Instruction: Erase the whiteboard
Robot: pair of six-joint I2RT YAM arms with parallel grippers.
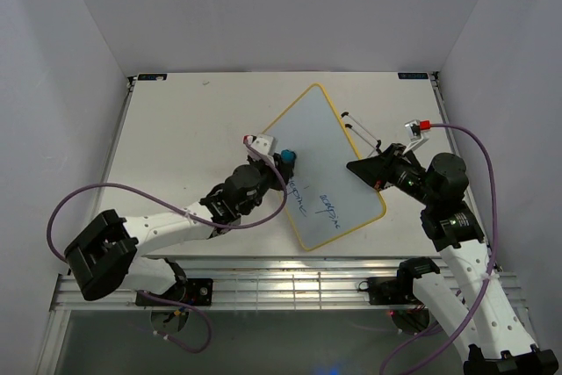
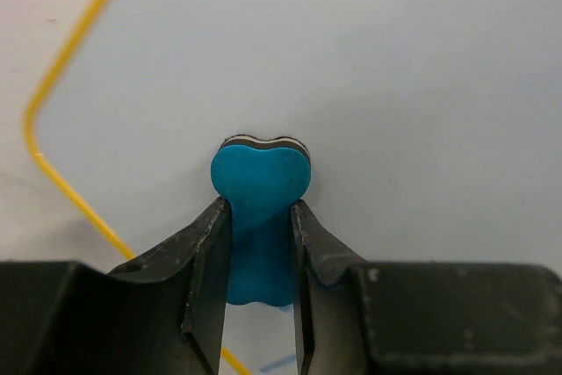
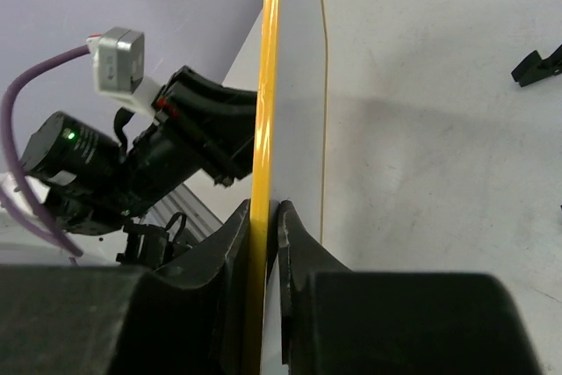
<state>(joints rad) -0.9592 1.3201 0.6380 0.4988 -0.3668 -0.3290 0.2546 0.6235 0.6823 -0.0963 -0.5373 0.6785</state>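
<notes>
robot lab — plain white booth (image 1: pixel 263 6)

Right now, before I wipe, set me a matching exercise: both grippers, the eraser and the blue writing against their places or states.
Things:
1 left gripper
2 right gripper
3 eraser
4 blue writing

Places or states:
A clamped on the yellow frame of the whiteboard
B near end of the board
C shut on the eraser
D against bare white face

Pairs: 1-C; 2-A; 3-D; 4-B

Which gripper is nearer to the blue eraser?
Left. The left gripper is shut on the eraser, on the whiteboard; the right gripper clamps the board's opposite edge.
</notes>
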